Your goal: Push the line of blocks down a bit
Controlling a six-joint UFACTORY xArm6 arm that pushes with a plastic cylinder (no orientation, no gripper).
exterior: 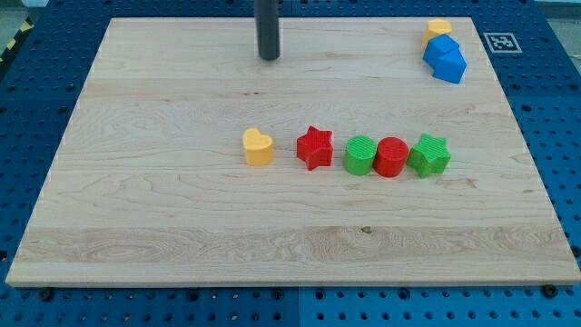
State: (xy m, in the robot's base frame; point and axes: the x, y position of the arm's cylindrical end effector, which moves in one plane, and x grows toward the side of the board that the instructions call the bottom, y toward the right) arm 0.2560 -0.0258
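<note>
Several blocks lie in a row across the board's middle: a yellow heart (258, 146), a red star (315, 147), a green cylinder (359, 155), a red cylinder (391, 156) and a green star (429, 153). The three on the view's right touch each other; the heart and the red star stand a little apart. My tip (269, 56) is near the view's top, well above the row, roughly over the yellow heart and touching no block.
A yellow block (439, 28) and two blue blocks (444, 58) sit together at the board's top right corner. The wooden board (136, 209) lies on a blue perforated table. A fiducial marker (499, 41) is beside the top right corner.
</note>
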